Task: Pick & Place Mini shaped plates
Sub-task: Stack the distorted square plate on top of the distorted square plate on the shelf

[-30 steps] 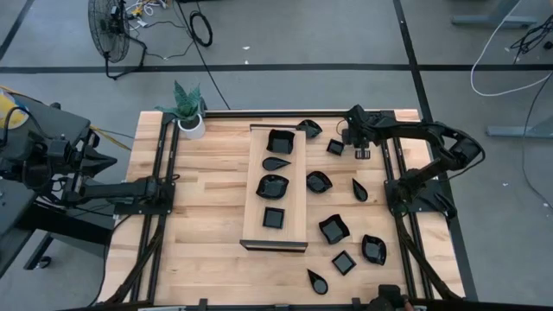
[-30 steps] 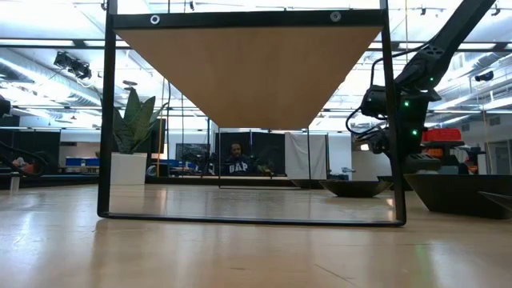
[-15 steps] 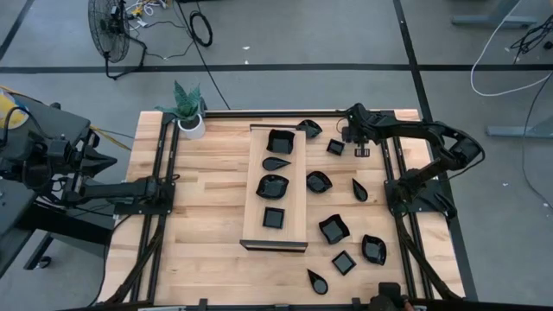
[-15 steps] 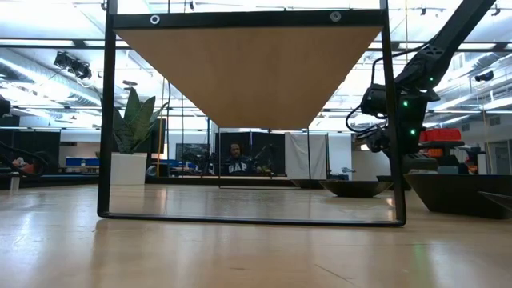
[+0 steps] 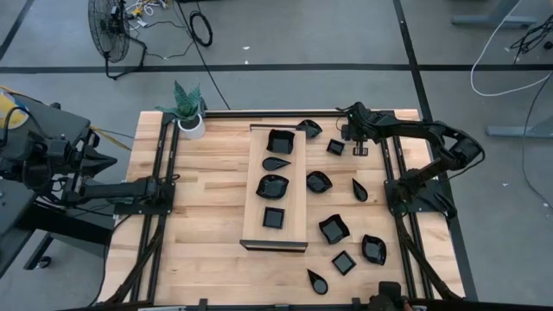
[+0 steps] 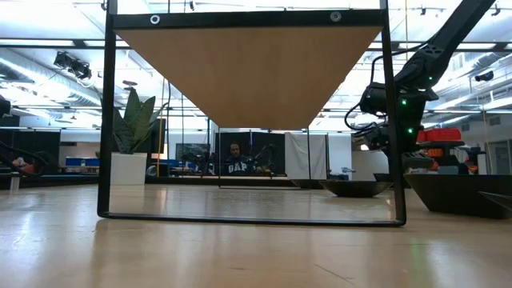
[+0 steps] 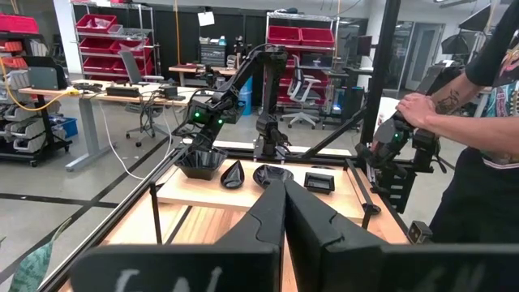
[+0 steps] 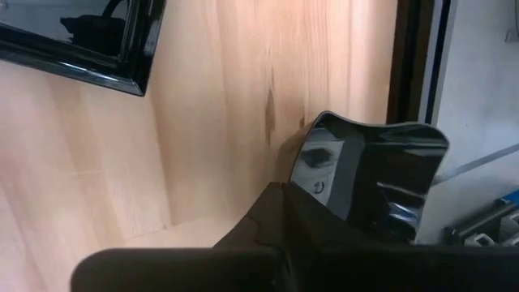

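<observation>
Now the right tool (image 5: 348, 131) at the desk's (image 5: 207, 259) far right corner has clamped shut on a small glossy plate (image 8: 369, 174), its rim pinched between the fingers and the plate tilted up off the wood; a second ago those fingers stood apart. Grasp looks made, so the lift toward the board (image 5: 256, 186) seems next. Left tool (image 7: 284, 219) closed, empty, parked at the left edge.

Robotics lab: red parts shelves (image 7: 293, 38), workbenches (image 7: 105, 91), office chairs (image 7: 304, 85).
</observation>
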Controlling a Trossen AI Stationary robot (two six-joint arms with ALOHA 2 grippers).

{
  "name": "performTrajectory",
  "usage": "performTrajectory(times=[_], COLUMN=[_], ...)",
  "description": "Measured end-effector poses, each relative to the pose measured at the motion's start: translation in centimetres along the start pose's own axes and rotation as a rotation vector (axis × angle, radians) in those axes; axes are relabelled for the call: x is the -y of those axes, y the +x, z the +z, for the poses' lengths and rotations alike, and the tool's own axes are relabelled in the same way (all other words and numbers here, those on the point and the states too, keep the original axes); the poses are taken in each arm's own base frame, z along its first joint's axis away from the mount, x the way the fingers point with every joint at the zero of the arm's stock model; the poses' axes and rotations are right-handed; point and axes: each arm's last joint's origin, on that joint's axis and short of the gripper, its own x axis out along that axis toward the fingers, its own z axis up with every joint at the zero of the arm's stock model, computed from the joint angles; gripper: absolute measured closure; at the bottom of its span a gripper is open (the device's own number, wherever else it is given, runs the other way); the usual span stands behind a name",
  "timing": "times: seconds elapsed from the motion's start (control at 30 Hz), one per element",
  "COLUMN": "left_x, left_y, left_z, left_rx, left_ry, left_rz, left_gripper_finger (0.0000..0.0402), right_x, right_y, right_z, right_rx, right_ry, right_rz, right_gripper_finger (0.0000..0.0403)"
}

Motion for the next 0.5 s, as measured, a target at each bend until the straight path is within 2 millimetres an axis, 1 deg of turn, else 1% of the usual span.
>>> performTrajectory(times=[0.13,0.23,0.5], left_x=[0.0,0.0,0.0], left_y=[0.0,0.0,0.0], left_z=[0.0,0.0,0.0], left_rx=[0.0,0.0,0.0], left_ry=[0.0,-0.001,-0.001], left_rz=[0.0,0.0,0.0], left_gripper_finger=[0.0387,0.0387,0.0387], right_x=[0.0,-0.1,-0.3], right_y=[-0.3,-0.9,-3.8], right_z=[0.0,0.0,0.4], right_rx=[0.005,0.015,0.072], right_ry=[0.003,-0.002,0.035], right_rz=[-0.005,-0.01,-0.039], right_gripper_finger=[0.04,0.0401,0.0402])
